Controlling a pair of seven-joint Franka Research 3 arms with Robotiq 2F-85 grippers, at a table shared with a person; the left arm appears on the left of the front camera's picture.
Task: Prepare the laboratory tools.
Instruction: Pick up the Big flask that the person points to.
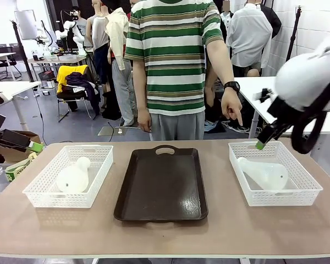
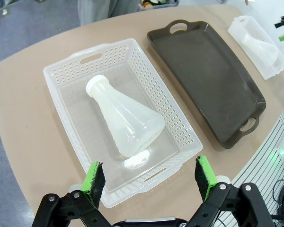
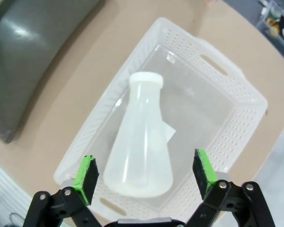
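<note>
**Two on their sides, nothing held**

Front view: the left flask lies on its side in the left basket, wide base toward the robot's side, neck aimed away and slightly right. The right flask lies in the right basket, its long axis across the basket and its neck toward the tray. The dark tray sits between the baskets on a tan table. The right gripper hangs above the right basket's far rim, clear of the flask. The left gripper is off the table's left edge, well apart from its flask. A person in a striped shirt stands at the far side, one hand pointing down. Behind are more tables and a chair.

Left wrist view: the left gripper is spread wide and empty over the basket's near rim. The left flask lies just ahead, base nearest the pads, neck running up-left.

Right wrist view: the right gripper is likewise fully spread and empty. The right flask lies below, its base between the two pads, its neck pointing straight up the picture.
</note>
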